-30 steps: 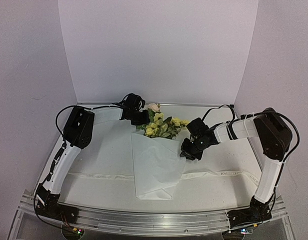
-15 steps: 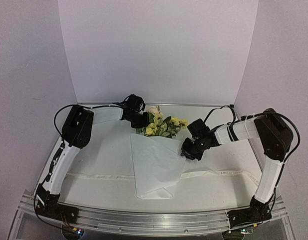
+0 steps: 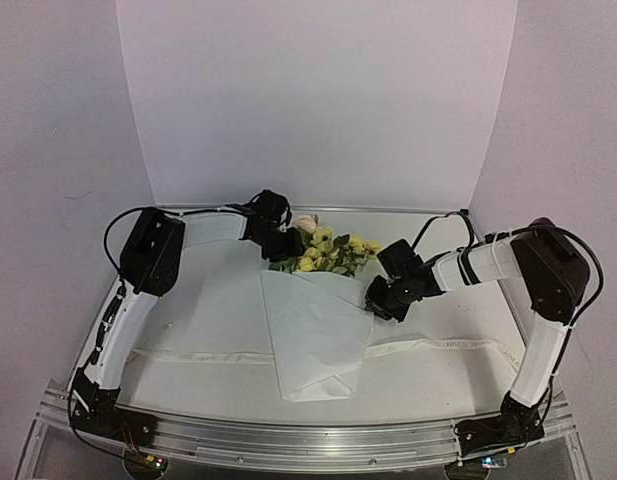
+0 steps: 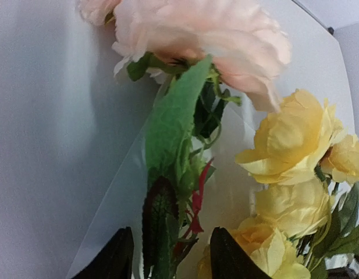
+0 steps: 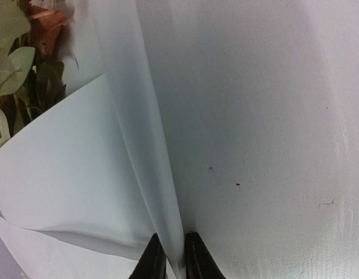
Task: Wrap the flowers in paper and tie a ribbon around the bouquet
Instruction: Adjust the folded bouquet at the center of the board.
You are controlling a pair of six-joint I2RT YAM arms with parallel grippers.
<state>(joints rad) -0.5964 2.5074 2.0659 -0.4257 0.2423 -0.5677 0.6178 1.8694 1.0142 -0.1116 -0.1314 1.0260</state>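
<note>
The flowers (image 3: 326, 252), yellow blossoms (image 4: 295, 139) and a pale pink rose (image 4: 196, 35) with green leaves, stick out of the top of the white paper (image 3: 313, 330), which is folded round them into a cone on the table. My left gripper (image 3: 286, 244) is at the flower heads. In the left wrist view it (image 4: 170, 247) is open, with a dark-edged leaf (image 4: 159, 224) and a red sprig loose between its fingers. My right gripper (image 3: 376, 303) is at the cone's right edge, shut on a fold of the paper (image 5: 147, 145). The ribbon (image 3: 203, 350) lies flat across the table under the cone.
The ribbon's right part (image 3: 458, 346) runs toward the right arm's base. White walls (image 3: 318, 100) close the table at the back and sides. A metal rail (image 3: 308, 440) runs along the near edge.
My left gripper has opened at the flower heads, where it was shut before. The right gripper has shifted slightly right with the paper edge in it.
</note>
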